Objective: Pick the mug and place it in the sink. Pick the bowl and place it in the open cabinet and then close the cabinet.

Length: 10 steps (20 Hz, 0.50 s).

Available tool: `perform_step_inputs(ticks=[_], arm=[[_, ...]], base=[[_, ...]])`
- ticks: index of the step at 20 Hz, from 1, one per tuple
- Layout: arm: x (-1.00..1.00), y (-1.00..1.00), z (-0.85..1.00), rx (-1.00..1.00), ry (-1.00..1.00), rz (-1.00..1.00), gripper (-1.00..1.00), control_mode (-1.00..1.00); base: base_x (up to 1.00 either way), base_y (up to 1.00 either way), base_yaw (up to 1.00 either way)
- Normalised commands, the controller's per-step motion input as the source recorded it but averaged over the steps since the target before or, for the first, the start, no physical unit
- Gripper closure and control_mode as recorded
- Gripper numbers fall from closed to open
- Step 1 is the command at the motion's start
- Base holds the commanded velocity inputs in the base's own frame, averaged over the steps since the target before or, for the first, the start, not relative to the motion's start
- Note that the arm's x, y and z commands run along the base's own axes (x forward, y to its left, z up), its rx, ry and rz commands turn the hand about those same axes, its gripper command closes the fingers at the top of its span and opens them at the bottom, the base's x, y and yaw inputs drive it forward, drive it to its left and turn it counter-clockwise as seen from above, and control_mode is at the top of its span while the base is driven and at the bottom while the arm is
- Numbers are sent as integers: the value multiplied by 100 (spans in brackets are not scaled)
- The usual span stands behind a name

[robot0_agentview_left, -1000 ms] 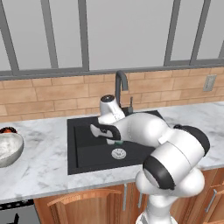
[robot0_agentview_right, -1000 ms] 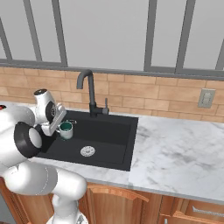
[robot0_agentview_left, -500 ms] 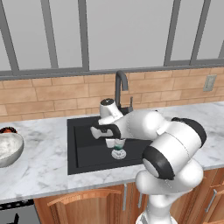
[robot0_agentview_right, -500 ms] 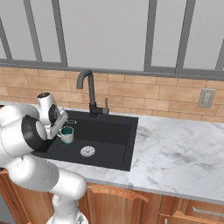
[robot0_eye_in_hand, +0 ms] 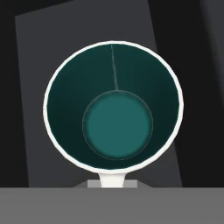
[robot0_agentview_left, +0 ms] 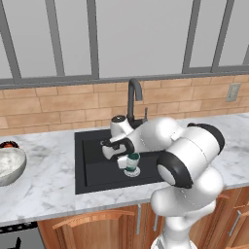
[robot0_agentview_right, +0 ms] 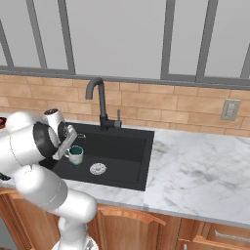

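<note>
Mug hanging over the sink

Gripper [robot0_agentview_left: 125,159] is clamped on the mug [robot0_agentview_left: 132,162], upright above the sink [robot0_agentview_left: 92,165], bowl [robot0_agentview_left: 9,165] way off at 9 o'clock.

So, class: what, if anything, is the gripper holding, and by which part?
The gripper is shut on the mug, apparently by its handle side, over the sink.

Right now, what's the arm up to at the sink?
The pincer is shut on the mug, holding it upright, low inside the black sink near the drain. Whether the mug touches the basin floor can't be told. The speckled bowl sits on the counter left of the sink, not yet handled.
</note>
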Motion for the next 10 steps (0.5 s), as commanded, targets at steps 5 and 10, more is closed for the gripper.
perform_step_inputs(ticks=[5,10], arm=[[0,0,-19,0,-4,0,100,-100],[0,0,-31,0,-3,0,100,-100]], base=[[0,0,0],[0,0,0]])
